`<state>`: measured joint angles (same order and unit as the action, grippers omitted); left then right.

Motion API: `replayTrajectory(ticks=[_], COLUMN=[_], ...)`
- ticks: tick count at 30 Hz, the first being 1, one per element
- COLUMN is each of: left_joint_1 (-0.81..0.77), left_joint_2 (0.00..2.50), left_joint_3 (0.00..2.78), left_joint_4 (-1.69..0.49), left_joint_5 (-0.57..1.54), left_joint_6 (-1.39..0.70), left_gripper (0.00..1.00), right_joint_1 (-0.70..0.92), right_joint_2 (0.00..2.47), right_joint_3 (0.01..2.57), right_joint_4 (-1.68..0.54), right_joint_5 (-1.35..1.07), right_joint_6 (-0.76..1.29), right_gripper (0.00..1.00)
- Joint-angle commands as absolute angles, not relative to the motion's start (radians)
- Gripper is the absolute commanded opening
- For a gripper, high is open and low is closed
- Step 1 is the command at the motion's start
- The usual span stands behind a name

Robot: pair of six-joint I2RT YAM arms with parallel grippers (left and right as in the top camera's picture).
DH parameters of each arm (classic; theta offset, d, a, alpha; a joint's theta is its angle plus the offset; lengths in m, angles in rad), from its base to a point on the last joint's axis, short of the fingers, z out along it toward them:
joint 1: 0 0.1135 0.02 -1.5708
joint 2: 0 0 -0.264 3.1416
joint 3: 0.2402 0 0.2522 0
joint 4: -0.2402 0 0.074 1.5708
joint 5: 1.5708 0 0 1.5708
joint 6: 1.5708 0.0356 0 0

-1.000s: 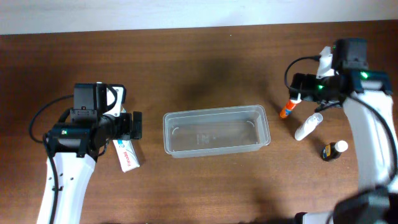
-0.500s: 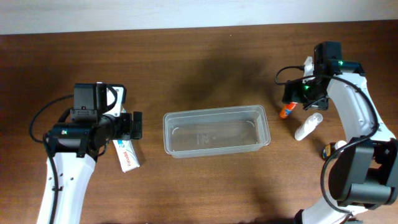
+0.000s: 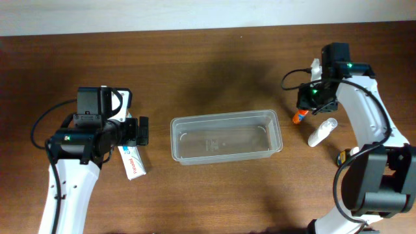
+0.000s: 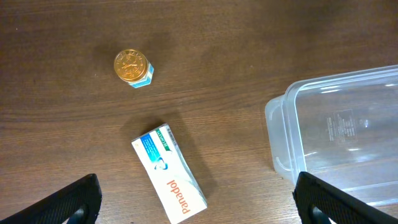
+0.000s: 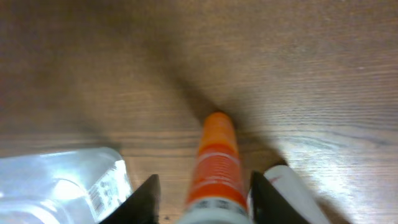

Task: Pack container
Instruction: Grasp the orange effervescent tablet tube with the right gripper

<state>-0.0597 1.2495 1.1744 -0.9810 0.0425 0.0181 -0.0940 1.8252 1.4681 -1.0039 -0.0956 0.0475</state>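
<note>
The clear plastic container (image 3: 195, 140) lies empty at the table's middle; it also shows in the left wrist view (image 4: 336, 124) and the right wrist view (image 5: 62, 180). My right gripper (image 3: 309, 104) (image 5: 205, 179) is down over an orange tube with a white cap (image 3: 299, 116) (image 5: 216, 162). The tube lies between its fingers, with a gap still showing on the left side. My left gripper (image 3: 142, 131) (image 4: 199, 186) is wide open above a white Panadol box (image 4: 169, 174) (image 3: 132, 162), with nothing between its fingers.
A white tube (image 3: 323, 132) (image 5: 298, 193) lies just right of the orange one. A dark bottle with a white cap (image 3: 349, 156) sits nearer the front right. A small gold-lidded jar (image 4: 132, 66) stands beyond the Panadol box.
My right gripper moved left and came down over the orange tube, and its jaws narrowed around it. The left arm has not moved.
</note>
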Motion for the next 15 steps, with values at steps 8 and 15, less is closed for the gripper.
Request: replayTrajectory(ticks=[8, 15], left_joint_1=[-0.063, -0.063], left_joint_2=[1.251, 1.251], left_joint_3=[1.194, 1.194], left_joint_4=[-0.981, -0.981], left_joint_5=[0.057, 0.057], left_joint_6=[0.012, 0.012], left_gripper=[0.99, 0.99], right_joint_1=[-0.068, -0.067], right_joint_2=[1.825, 1.819], right_joint_3=[1.483, 1.493], right_joint_4=[-0.999, -1.027], right_joint_5=[-0.100, -0.100], right_joint_6=[0.035, 0.035], right_gripper=[0.18, 0.14])
